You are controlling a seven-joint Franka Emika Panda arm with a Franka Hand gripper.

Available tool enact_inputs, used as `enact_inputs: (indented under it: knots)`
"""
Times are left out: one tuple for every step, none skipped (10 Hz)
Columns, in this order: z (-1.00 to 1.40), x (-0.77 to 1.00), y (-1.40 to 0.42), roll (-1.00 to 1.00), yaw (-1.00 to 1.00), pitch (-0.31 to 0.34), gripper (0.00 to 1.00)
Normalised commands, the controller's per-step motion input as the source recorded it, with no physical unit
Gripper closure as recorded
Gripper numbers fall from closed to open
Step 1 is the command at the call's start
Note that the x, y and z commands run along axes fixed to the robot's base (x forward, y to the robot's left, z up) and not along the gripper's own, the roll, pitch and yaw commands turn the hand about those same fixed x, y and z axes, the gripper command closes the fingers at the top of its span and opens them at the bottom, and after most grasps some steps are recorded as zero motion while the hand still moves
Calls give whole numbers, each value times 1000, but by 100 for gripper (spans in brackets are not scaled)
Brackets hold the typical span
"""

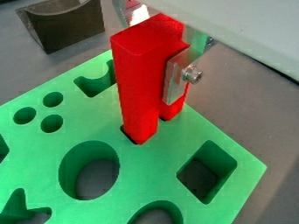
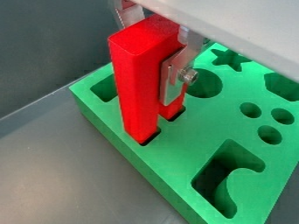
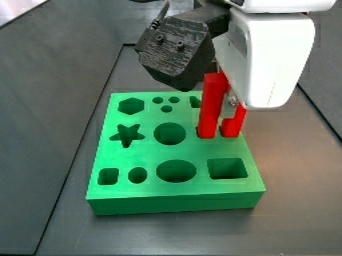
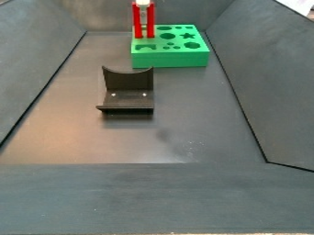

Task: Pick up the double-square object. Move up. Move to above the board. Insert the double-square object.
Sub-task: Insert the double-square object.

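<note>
Dark grey tabletop [image 4: 172,128] stretched between sloped walls, with the fixture [image 4: 125,90] standing well apart from the board [image 3: 174,195]. Over the board's edge the tool [image 1: 176,77] hung downward, its silver fingers [image 2: 176,74] clamped on the double-square object [image 1: 142,79]. That bright red block stood upright, its lower ends at the mouths of two board cut-outs.
</note>
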Motion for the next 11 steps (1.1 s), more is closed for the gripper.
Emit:
enact_inputs:
  knots:
    - [-397, 0, 100, 220, 14, 54, 100]
    - [-389, 0, 166, 230, 34, 66, 100]
    - [-374, 0, 211, 207, 54, 70, 100]
    - [-354, 0, 126, 194, 46, 61, 100]
    - [-474, 0, 0, 227, 77, 0, 100]
    - [-591, 0, 0, 277, 80, 0, 100]
    - [-714, 0, -34, 294, 91, -26, 100]
    - [-83, -89, 0, 69, 0, -44, 100]
    - [0, -31, 0, -7, 0, -81, 100]
    - [0, 0, 0, 0, 0, -4, 100]
    - [0, 0, 0, 0, 0, 0, 100]
